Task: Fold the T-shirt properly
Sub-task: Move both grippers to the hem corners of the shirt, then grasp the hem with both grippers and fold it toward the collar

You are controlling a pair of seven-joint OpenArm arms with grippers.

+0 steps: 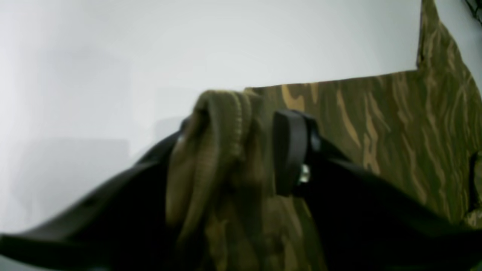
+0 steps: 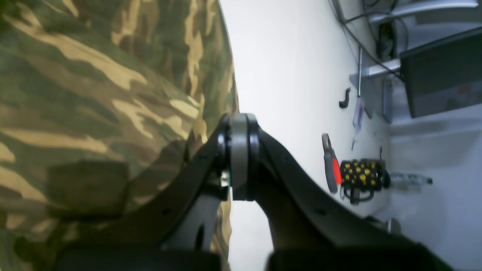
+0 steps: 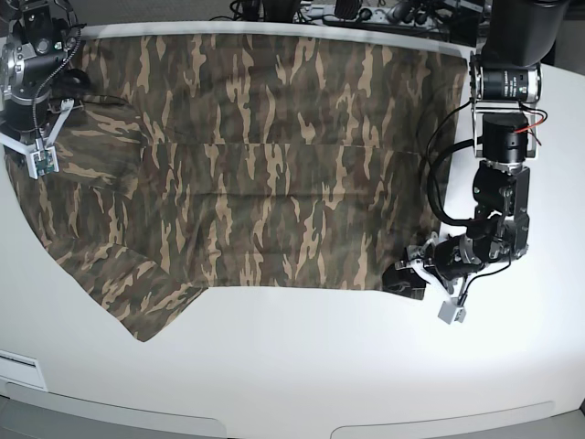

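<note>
The T-shirt (image 3: 256, 174) is lying spread across the counter (image 3: 302, 366). Its bunched hem corner sits between the left gripper (image 1: 241, 150) fingers, spread apart, for folding. The right gripper (image 2: 238, 158) fingers are being pressed together beside the cloth edge.

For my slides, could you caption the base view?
Camouflage T-shirt spread on white table, left gripper at its hem corner.

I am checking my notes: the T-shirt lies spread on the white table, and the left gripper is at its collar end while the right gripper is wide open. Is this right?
Not quite. The right gripper is shut, as the right wrist view shows. The left gripper is at the hem corner, not the collar end; the T-shirt lies spread on the white table.
</note>
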